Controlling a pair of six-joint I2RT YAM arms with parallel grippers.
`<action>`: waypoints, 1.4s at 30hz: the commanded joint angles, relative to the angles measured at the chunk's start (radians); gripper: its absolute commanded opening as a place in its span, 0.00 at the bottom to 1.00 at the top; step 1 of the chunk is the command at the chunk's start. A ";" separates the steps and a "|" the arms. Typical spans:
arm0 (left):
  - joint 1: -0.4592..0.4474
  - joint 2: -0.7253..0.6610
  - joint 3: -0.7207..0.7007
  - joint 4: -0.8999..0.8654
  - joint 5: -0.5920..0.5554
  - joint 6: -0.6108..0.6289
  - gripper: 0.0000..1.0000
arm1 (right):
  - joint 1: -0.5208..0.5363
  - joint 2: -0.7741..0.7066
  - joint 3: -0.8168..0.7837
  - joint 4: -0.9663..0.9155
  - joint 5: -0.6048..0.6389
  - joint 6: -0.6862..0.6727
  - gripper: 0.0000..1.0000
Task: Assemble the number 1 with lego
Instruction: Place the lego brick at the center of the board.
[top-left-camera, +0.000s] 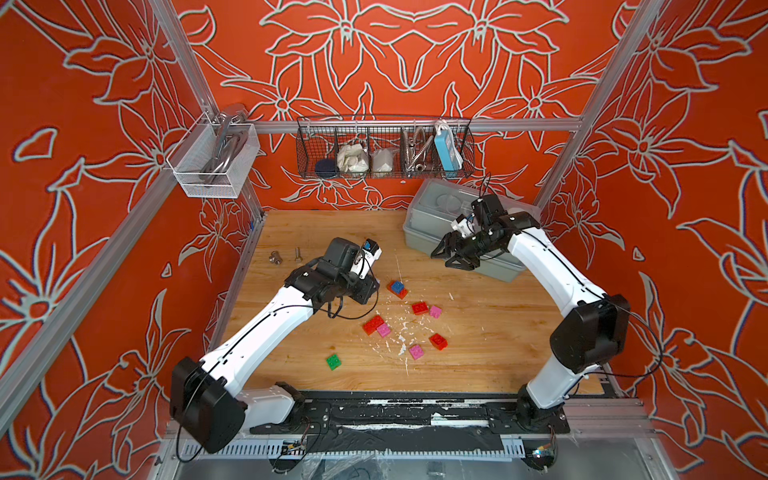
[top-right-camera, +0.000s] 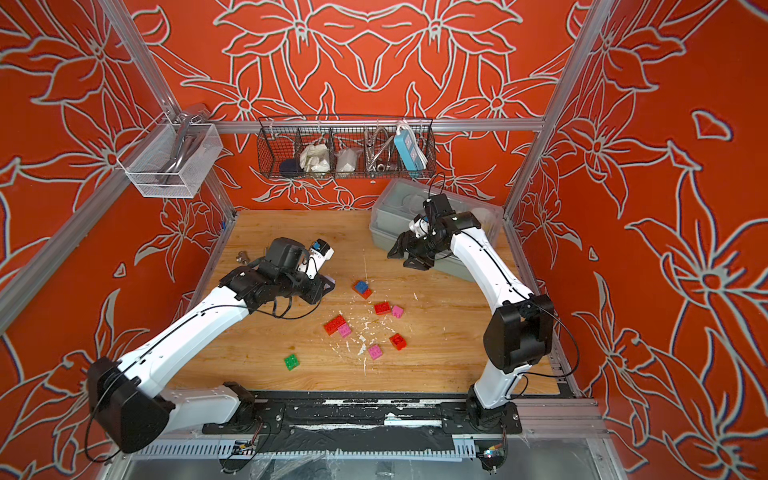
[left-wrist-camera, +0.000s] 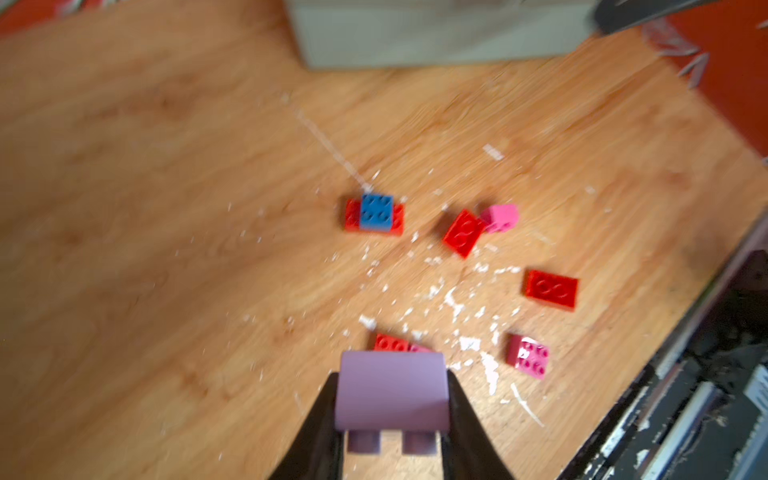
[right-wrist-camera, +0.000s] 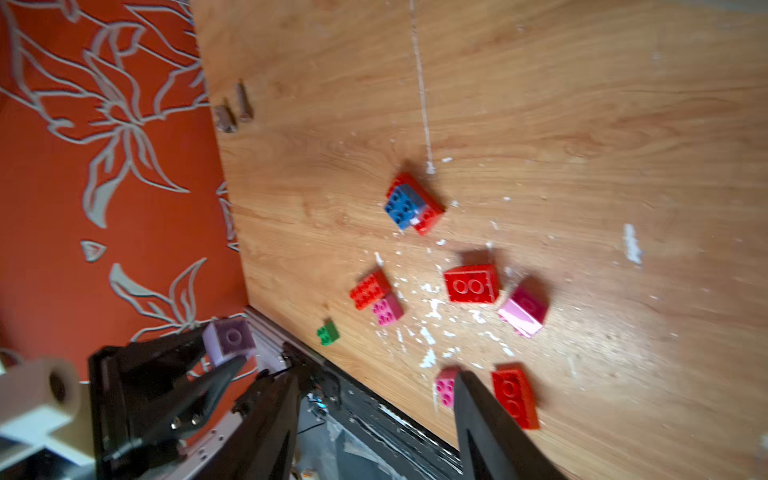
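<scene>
**Top and wrist views, read left to right.** The green brick (top-left-camera: 333, 361) lay alone on the table (top-left-camera: 311, 232), near its front edge. The left gripper (left-wrist-camera: 392, 380) was clenched on the lilac brick (left-wrist-camera: 390, 390), which it held clear above the boards. Nearby a red brick (top-left-camera: 372, 324) touched a pink brick (top-left-camera: 384, 331); whether they were joined could not be told. Further right, the blue brick (top-left-camera: 397, 286) sat stacked on a red base (top-left-camera: 402, 294) — the only evident joint. The loose red bricks (top-left-camera: 438, 341) and loose pink bricks (top-left-camera: 416, 352) lay scattered beyond. The right gripper (top-left-camera: 446, 251) hung near the grey bin (top-left-camera: 428, 216), jaws spread and empty. Judged progress was early — no stem of the numeral was formed, and nearly every brick remained unplaced.
</scene>
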 joint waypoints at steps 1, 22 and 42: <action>0.015 0.115 0.059 -0.179 -0.090 -0.118 0.19 | 0.004 0.015 0.022 -0.120 0.145 -0.114 0.63; 0.081 0.701 0.384 -0.340 -0.011 -0.357 0.22 | 0.005 -0.065 -0.098 -0.172 0.273 -0.297 0.66; 0.180 0.343 0.256 -0.386 0.047 -0.459 0.58 | 0.270 0.004 -0.013 -0.020 0.395 -0.155 0.67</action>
